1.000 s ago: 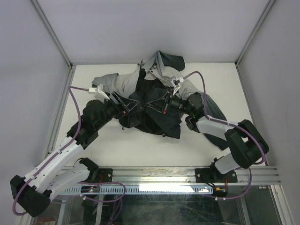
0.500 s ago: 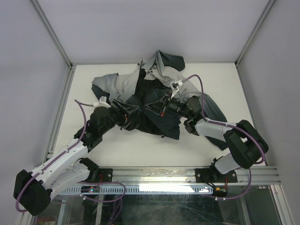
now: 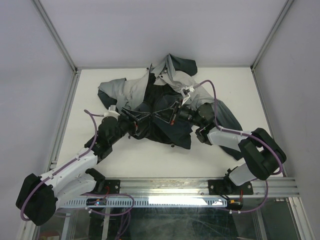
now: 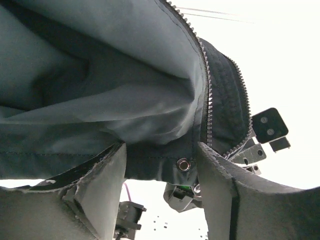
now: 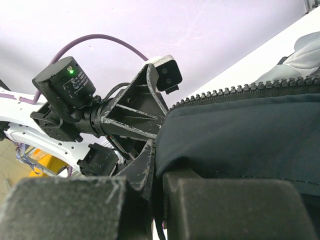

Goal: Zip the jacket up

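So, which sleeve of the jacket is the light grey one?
The sleeve on the robot's left: pale grey. The right sleeve is dark, lying partly under the right arm.

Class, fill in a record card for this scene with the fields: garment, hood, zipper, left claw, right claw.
garment: jacket, grey and dark, spread on the table
hood: at the far end, away from the arms
zipper: open where seen, the two rows of teeth apart
left claw: jacket hem between its fingers; grip unclear
right claw: shut on the jacket at its zipper edge
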